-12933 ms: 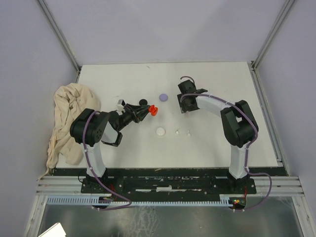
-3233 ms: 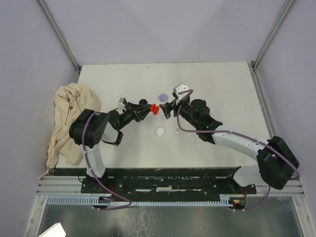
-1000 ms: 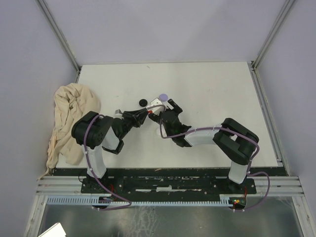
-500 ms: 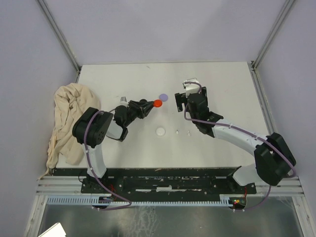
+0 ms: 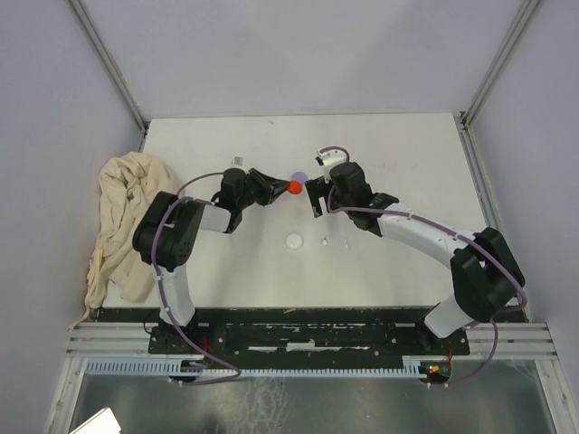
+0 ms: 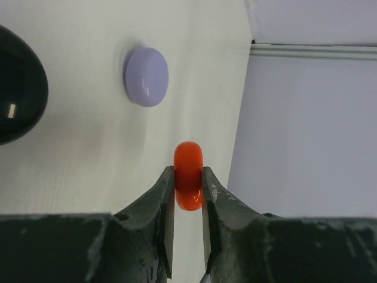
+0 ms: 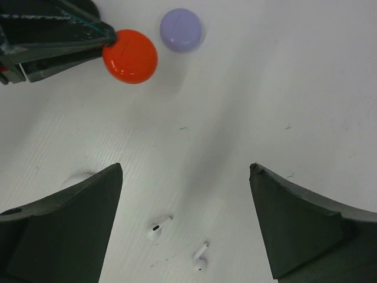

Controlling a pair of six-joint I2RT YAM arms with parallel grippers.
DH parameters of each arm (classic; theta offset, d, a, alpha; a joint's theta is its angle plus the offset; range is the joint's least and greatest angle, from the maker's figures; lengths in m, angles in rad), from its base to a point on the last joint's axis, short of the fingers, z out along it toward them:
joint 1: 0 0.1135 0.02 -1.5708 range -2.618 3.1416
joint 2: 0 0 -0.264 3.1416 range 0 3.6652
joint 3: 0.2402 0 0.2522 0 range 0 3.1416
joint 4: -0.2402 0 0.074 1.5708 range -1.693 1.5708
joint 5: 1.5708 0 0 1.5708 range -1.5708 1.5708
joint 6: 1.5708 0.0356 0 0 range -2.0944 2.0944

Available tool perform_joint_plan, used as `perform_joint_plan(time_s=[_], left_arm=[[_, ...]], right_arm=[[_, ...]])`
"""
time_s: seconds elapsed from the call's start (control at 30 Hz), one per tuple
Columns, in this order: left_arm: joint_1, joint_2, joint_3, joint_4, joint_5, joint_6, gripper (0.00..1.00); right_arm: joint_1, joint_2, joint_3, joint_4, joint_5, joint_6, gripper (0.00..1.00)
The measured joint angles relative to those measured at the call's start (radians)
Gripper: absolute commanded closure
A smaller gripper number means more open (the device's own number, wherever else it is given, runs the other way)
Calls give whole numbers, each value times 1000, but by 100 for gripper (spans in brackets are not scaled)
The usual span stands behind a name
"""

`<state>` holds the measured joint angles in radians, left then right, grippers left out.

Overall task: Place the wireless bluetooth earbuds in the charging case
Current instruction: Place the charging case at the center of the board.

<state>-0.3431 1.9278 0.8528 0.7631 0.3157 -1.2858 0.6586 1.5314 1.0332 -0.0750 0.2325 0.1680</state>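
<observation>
Right end effector (image 5: 315,196) leftward; white table (image 5: 407,154), lilac walls (image 5: 298,54)

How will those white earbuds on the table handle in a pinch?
The white earbuds look tiny beside the open right gripper, so they are probably light and easily nudged. Glossy rounded plastic: likely slippery, may pop out of a pinch.

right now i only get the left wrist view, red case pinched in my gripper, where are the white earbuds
Observer: Two white earbuds lie loose on the table, nearer the arm bases than your red case.
Operator: is the right gripper on them
Observer: No. The right gripper is open and empty, just right of the red case.
Operator: anything beside the earbuds
Observer: A white disc lies just left of them.
</observation>
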Motion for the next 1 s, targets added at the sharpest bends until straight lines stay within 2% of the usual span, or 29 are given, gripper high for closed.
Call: perform_joint_plan(time_s=[0.23, 0.4, 1.0], left_arm=[[-19, 49, 53, -107, 0, 79, 97], [-19, 74, 82, -153, 0, 116, 94], [-24, 74, 130, -290, -23, 234, 50]], right_arm=[[3, 86, 40, -85, -139, 12, 6], [19, 157, 72, -130, -144, 14, 6], [125, 279, 109, -222, -8, 7, 6]])
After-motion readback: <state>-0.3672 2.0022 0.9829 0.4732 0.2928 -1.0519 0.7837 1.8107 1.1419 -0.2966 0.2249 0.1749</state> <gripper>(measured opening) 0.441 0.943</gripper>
